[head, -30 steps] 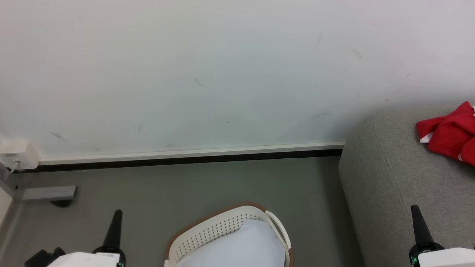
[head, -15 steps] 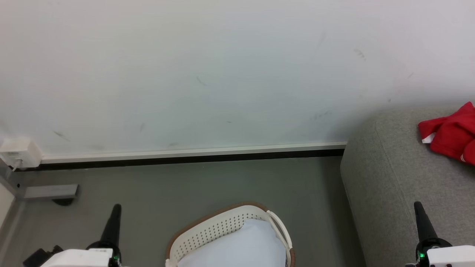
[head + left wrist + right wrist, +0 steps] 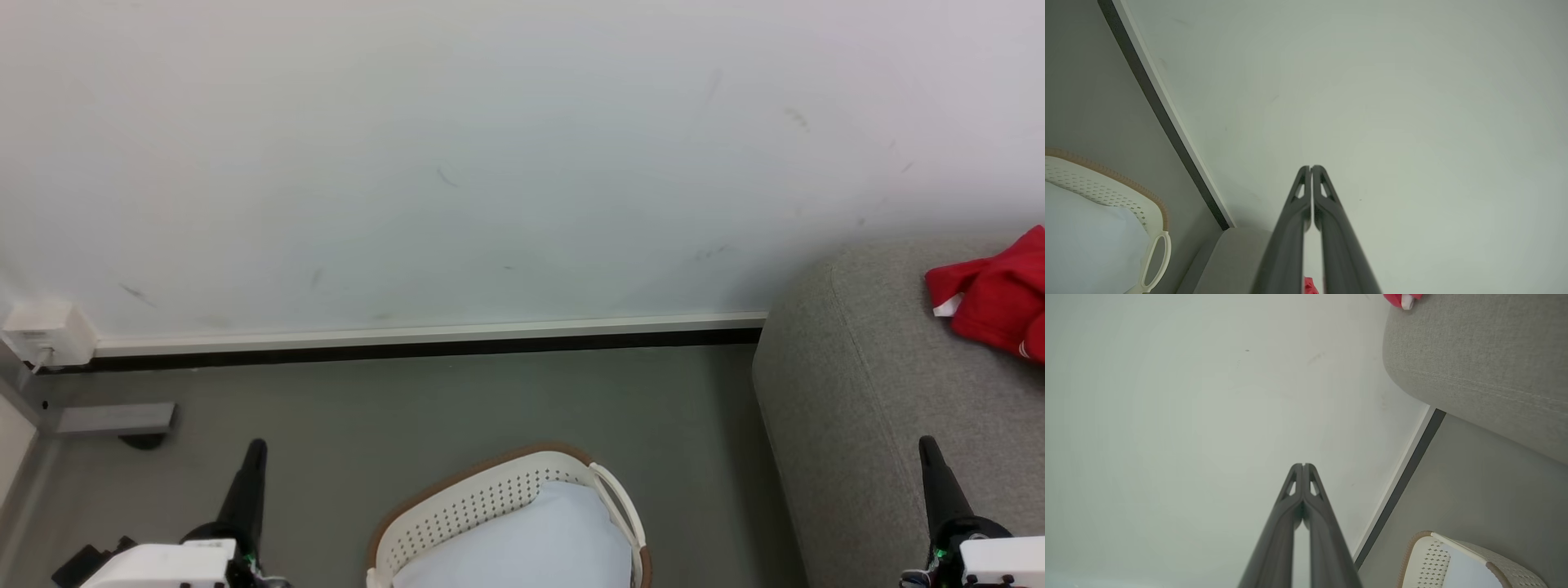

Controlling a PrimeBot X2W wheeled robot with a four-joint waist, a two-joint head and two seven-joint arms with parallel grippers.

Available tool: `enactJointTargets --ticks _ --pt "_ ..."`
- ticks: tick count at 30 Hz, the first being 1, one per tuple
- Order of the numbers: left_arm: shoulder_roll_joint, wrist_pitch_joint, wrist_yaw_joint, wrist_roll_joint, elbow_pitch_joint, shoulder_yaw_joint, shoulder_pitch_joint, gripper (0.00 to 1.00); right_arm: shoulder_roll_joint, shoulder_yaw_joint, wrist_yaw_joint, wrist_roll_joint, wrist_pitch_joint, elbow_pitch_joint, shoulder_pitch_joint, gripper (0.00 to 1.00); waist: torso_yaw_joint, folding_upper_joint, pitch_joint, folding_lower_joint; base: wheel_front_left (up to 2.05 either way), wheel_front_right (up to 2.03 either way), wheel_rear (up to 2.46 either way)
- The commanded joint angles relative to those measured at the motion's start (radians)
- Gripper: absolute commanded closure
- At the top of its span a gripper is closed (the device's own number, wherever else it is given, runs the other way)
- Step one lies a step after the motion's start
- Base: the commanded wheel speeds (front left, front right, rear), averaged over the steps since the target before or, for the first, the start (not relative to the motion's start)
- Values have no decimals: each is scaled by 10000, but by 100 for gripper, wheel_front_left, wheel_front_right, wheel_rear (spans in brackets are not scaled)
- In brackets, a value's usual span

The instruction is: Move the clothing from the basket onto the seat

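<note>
Soft red clothing (image 3: 992,306) lies crumpled on the grey woven seat (image 3: 857,392)
The rounded, perforated white basket (image 3: 473,510) sits between the left gripper (image 3: 255,447) and the right gripper (image 3: 927,443), each with tapered dark fingers pressed together, empty

The scene is lit evenly and softly, and the pale plain wall (image 3: 490,163) is rendered bright, with a faint greenish cast that is stronger in both wrist views. The top of the grey woven-fabric sofa (image 3: 857,392) is lit more brightly than its side, so the light is taken to fall from above; a soft shadow is thrown on the wall beside its rounded corner. The bright red fabric clothing (image 3: 992,298) is shown saturated. In the wrist views the corners are darkened, and the left claw (image 3: 1311,167) and the right claw (image 3: 1303,464) are blurred toward the bottom edge.
</note>
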Motion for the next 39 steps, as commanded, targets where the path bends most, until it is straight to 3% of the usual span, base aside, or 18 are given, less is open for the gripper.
enactJointTargets --ticks 1,20,39 --pt "10 47 -82 -271 -73 71 -157 100 -103 -54 -23 204 54 -79 -160 100 5 0 1 0 0 0 0" --pt "-67 392 -140 -1481 -164 233 -246 100 -189 -132 -25 1633 318 -190 -193 100 90 0 27 0 0 0 0" --pt "-65 394 -141 -1458 -161 227 -241 100 -252 -27 -25 1664 210 -196 -173 100 90 0 27 0 0 0 0"
